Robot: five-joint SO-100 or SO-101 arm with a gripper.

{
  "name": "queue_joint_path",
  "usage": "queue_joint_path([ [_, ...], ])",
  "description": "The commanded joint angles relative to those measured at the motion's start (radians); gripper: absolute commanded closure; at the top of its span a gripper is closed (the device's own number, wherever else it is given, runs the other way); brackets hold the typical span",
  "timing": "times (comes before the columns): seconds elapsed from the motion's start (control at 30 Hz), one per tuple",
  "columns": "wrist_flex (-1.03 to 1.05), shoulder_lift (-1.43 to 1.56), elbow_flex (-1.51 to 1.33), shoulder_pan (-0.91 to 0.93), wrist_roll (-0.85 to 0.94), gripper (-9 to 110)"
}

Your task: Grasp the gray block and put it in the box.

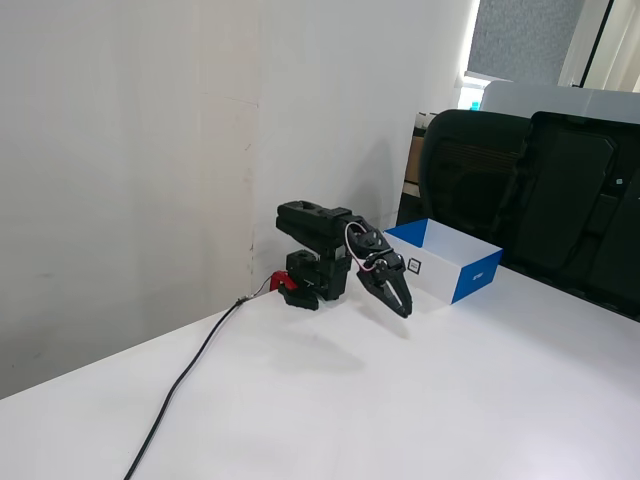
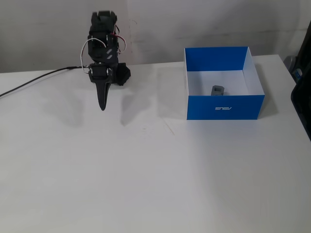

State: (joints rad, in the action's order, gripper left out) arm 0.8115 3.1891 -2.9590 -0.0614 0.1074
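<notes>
The gray block (image 2: 216, 90) lies on the white floor inside the box (image 2: 224, 107), near its front wall. The box has two blue walls and two white ones, and it also shows in a fixed view (image 1: 478, 277) at the back right of the table, where the block is hidden by the walls. My gripper (image 2: 102, 106) is folded back near the arm's base, well left of the box, pointing down above the table. Its jaws are together and hold nothing. It also shows in a fixed view (image 1: 404, 308), close to the box's white side.
A black cable (image 1: 185, 382) runs from the arm's base across the table to the front left. A black chair (image 1: 530, 195) stands behind the table at the right. A wall stands close behind the arm.
</notes>
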Motion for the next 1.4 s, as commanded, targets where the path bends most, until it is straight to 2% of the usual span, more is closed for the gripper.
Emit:
queue_joint_path([
  [0.0, 0.031, 0.156, -0.044, 0.006, 0.012, 101],
  [0.63, 0.071, 0.204, -0.199, -0.058, -0.009, 99],
  [0.77, 0.199, 0.204, -0.199, -0.034, 0.003, 89],
  [1.1, 0.215, 0.206, -0.199, -0.026, -0.002, 101],
  [1.27, 0.215, 0.206, -0.199, -0.038, -0.009, 98],
  [1.37, 0.215, 0.206, -0.199, -0.037, -0.009, 101],
])
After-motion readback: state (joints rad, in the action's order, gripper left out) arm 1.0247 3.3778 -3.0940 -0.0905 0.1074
